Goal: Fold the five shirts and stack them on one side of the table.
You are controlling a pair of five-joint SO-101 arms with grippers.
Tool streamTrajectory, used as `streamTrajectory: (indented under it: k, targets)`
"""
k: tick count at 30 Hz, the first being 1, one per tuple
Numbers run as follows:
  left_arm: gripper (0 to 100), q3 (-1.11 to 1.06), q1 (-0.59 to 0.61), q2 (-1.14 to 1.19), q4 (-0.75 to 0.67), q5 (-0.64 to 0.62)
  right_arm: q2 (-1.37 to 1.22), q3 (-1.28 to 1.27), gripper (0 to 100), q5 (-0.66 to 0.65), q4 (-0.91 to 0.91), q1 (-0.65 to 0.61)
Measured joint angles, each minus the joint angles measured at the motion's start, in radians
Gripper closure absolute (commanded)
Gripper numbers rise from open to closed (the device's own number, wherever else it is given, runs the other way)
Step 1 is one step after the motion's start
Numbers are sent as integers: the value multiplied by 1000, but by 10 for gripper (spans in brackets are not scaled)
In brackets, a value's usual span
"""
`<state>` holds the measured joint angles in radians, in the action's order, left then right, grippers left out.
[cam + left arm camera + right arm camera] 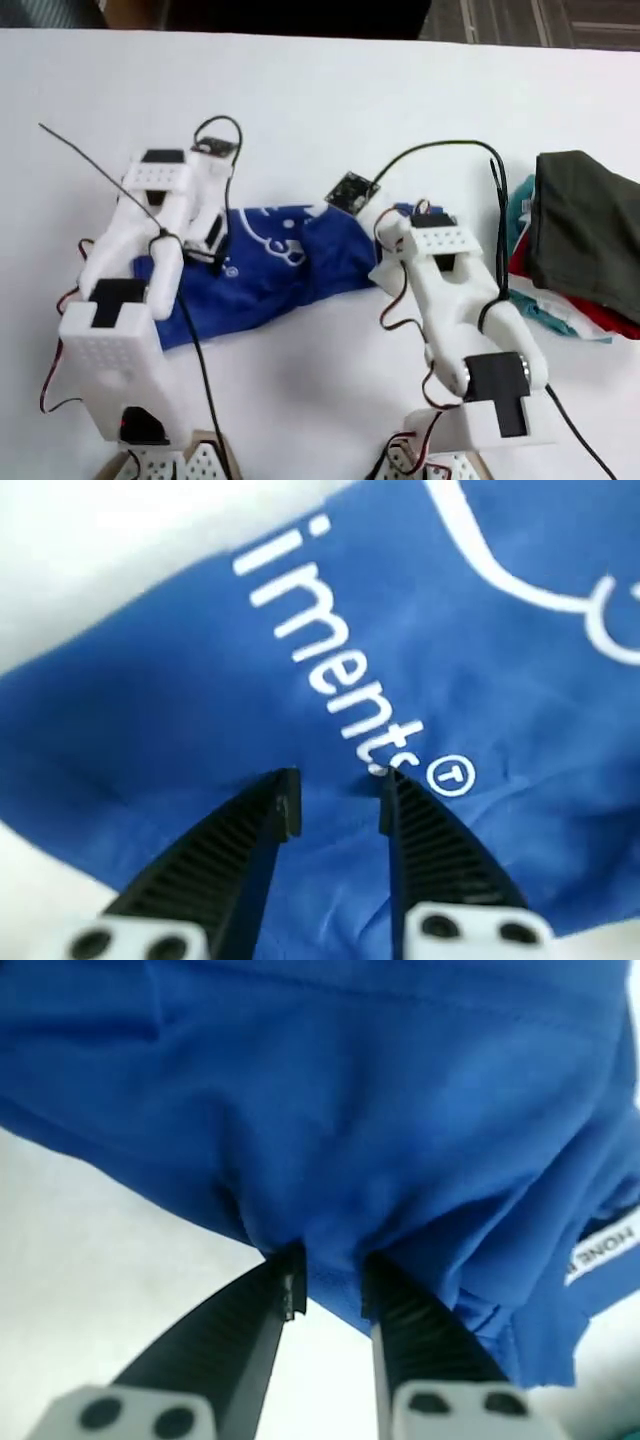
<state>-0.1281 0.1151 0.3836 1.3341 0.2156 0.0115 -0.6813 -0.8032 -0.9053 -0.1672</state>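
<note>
A blue shirt [270,265] with white print lies crumpled across the middle of the white table. My left gripper [340,802] presses down on its printed left part [330,680], its fingers drawn close with a pucker of blue cloth between them. At the shirt's right edge, my right gripper [328,1285] is shut on a bunched fold of the blue shirt [380,1140], which hangs over its fingertips. In the high view the left arm [165,215] stands over the shirt's left half. The right arm [440,265] stands at its right end.
A stack of shirts sits at the table's right edge, with a dark olive one [585,225] on top of red [600,310], teal and white ones. Black cables [440,150] loop over the table behind the arms. Bare table [300,100] stretches beyond the shirt.
</note>
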Motion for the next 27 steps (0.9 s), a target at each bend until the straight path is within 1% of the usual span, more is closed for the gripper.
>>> streamTrajectory:
  k: [3,6,9,12,19,22,27]
  targets:
    - [838,-15,0,-2,-14,2,8,-6,897,-8,6,26]
    - [838,-17,21,12,-20,8,8,0,897,-72,2,61]
    - [838,-8,61,58,-21,63,5,21,897,-114,-3,117]
    - [838,9,94,78,-12,92,5,57,897,-124,-3,152]
    - [838,57,100,101,20,94,5,132,897,-126,-28,137]
    - [838,98,78,109,61,94,5,180,897,-126,-92,117]
    - [838,172,48,117,135,80,34,262,897,-124,-206,118]
